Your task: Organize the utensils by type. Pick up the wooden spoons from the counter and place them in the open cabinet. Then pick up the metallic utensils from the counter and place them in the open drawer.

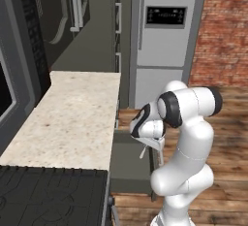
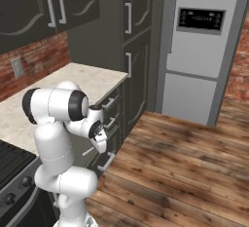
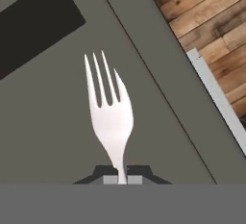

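My gripper is clamped on the fork at its thin neck, over the open drawer. It looks light, stiff and slick, so it could pivot.

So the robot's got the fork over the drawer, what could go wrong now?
The gripper pinches only the thin neck of the fork, so the fork might swing or slip early. It hangs above the open drawer; let go from there, it could bounce. Swinging sideways, it might hit the drawer's front edge.

one fork, one open drawer, one counter, one fridge
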Controlling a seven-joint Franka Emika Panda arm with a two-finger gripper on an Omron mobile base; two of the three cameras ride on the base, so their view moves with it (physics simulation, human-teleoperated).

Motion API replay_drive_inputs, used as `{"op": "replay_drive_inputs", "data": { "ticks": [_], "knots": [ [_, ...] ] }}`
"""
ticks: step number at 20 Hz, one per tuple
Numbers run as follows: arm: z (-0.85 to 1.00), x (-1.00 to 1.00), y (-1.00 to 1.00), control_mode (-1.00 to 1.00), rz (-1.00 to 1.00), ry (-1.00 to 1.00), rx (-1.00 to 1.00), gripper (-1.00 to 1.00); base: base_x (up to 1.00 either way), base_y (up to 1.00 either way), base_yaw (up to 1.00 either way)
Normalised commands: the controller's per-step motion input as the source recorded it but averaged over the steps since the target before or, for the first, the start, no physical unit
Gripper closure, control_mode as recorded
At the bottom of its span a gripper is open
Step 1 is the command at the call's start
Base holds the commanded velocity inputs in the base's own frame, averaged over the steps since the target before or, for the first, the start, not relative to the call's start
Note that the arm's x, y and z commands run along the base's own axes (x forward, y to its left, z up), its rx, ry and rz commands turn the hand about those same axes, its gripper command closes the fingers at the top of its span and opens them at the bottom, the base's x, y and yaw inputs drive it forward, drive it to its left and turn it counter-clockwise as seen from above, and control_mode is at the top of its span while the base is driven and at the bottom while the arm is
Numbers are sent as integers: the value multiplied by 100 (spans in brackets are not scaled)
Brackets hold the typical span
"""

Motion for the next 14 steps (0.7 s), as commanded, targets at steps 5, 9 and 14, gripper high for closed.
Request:
{"op": "replay_drive_inputs", "data": {
  "ticks": [5,9,14],
  "knots": [
    [-40,-17,-35,-100,0,0,0,100,0,0,0],
    [-43,-16,-36,-100,0,0,0,100,0,0,0],
    [-45,-16,-38,-100,0,1,0,100,0,0,0]
  ]
}}
